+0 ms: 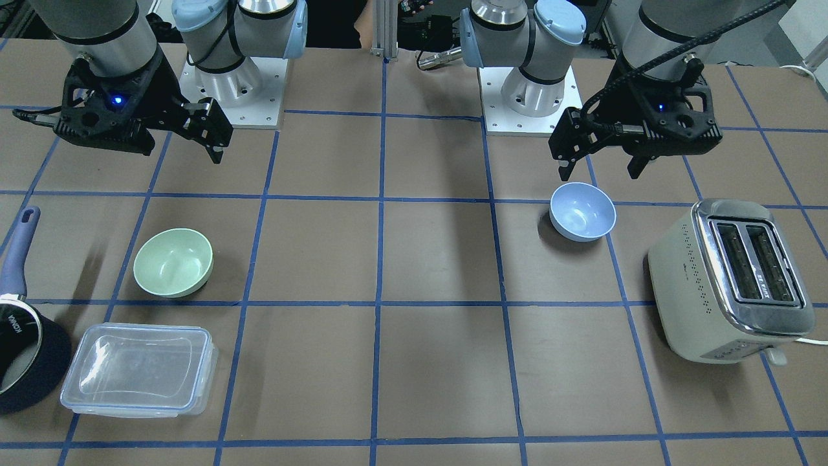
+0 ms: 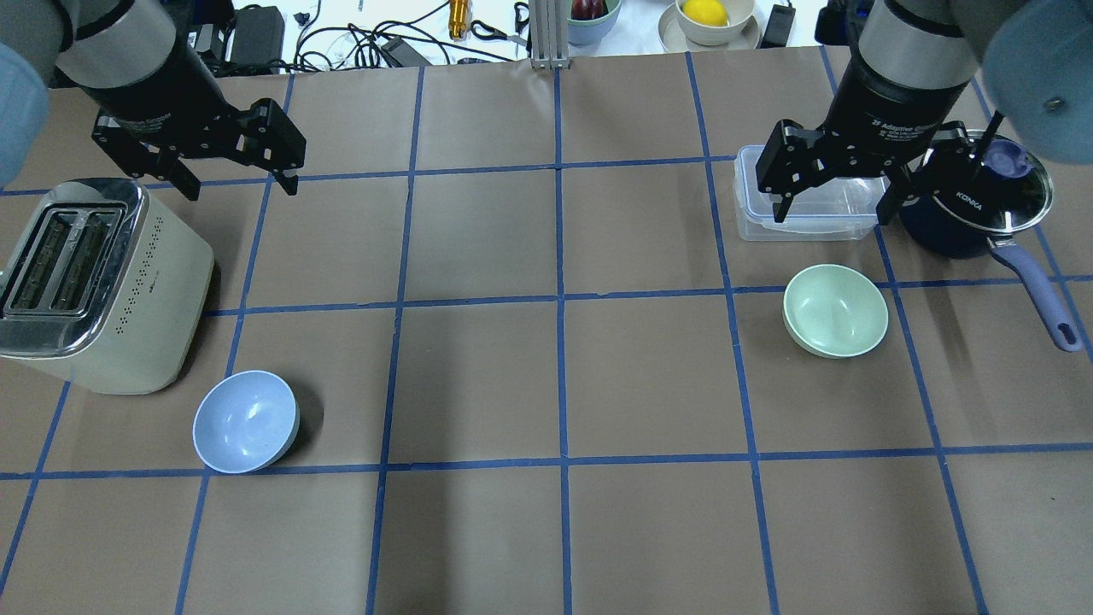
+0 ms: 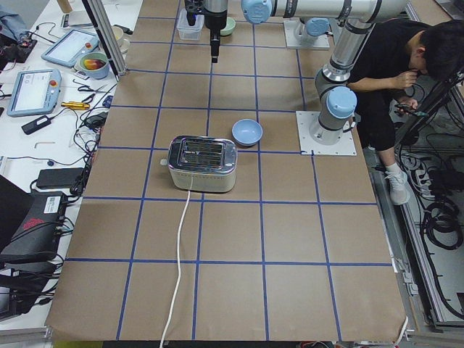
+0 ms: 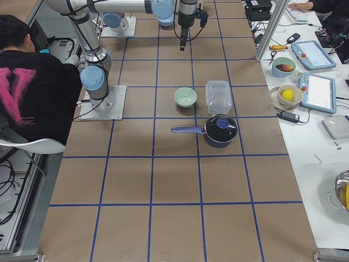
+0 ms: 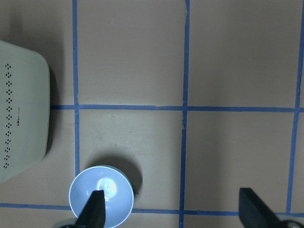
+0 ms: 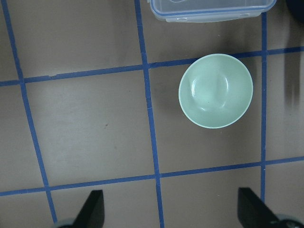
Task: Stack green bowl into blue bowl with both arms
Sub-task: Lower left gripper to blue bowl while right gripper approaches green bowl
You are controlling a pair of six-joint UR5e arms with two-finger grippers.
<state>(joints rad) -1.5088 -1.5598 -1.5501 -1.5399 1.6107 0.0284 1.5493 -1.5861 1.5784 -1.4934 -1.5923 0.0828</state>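
The green bowl [image 1: 173, 262] stands upright and empty on the table; it also shows in the overhead view [image 2: 835, 309] and in the right wrist view [image 6: 215, 90]. The blue bowl [image 1: 582, 211] stands upright and empty on the other side, near the toaster; it also shows overhead [image 2: 246, 421] and in the left wrist view [image 5: 101, 195]. My right gripper [image 2: 832, 213] is open and empty, raised above the table near the green bowl. My left gripper [image 2: 241, 184] is open and empty, raised above the table near the blue bowl. The bowls are far apart.
A cream toaster [image 2: 94, 282] stands beside the blue bowl. A clear lidded container [image 2: 824, 224] and a dark navy saucepan [image 2: 1016, 184] with a long handle lie beyond the green bowl. A person sits behind the robot bases.
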